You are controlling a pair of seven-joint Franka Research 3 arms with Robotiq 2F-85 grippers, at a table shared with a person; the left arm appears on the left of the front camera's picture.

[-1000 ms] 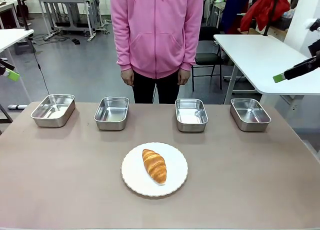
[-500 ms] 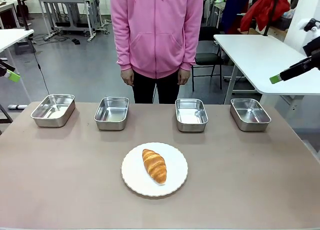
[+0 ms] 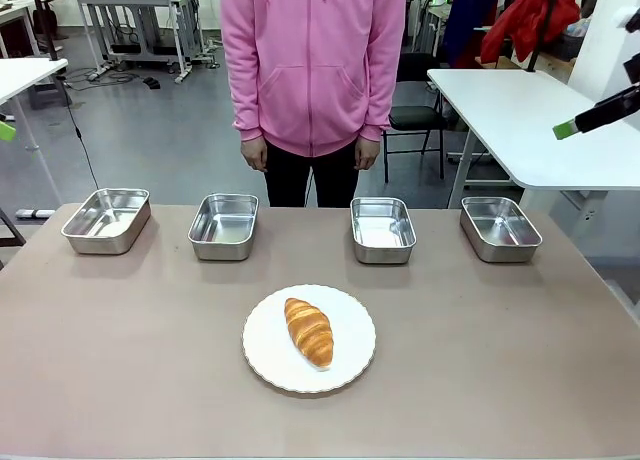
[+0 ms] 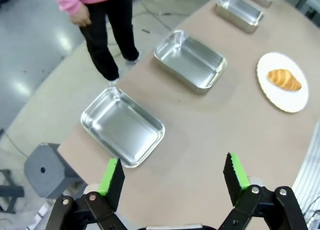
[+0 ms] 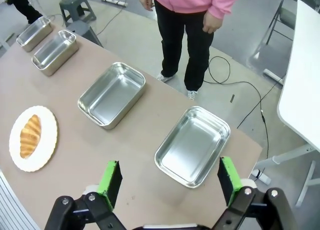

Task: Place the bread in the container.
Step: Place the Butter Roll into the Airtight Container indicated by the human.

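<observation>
The bread, a golden-brown croissant (image 3: 308, 332), lies on a round white plate (image 3: 350, 365) at the table's near middle. Four identical steel trays stand in a row behind it (image 3: 106, 220) (image 3: 224, 225) (image 3: 382, 229) (image 3: 500, 228); nothing marks which one is the container, and all are empty. My left gripper (image 4: 172, 175) hangs open high over the left end of the table, above the outer tray (image 4: 122, 126). High over the right end my right gripper (image 5: 168, 177) is open too, above the outer tray (image 5: 192, 145). Each wrist view has the croissant far off (image 4: 284, 79) (image 5: 30, 135).
A person in a pink hoodie (image 3: 315, 70) stands at the far edge, hands hanging by the sides. In the front view a green pad of each gripper shows at the picture's edges (image 3: 5, 130) (image 3: 565, 130). A white table (image 3: 520, 110) stands behind on the right.
Both grippers have risen and drawn outward toward the picture's edges. The croissant, plate, trays and person have not moved.
</observation>
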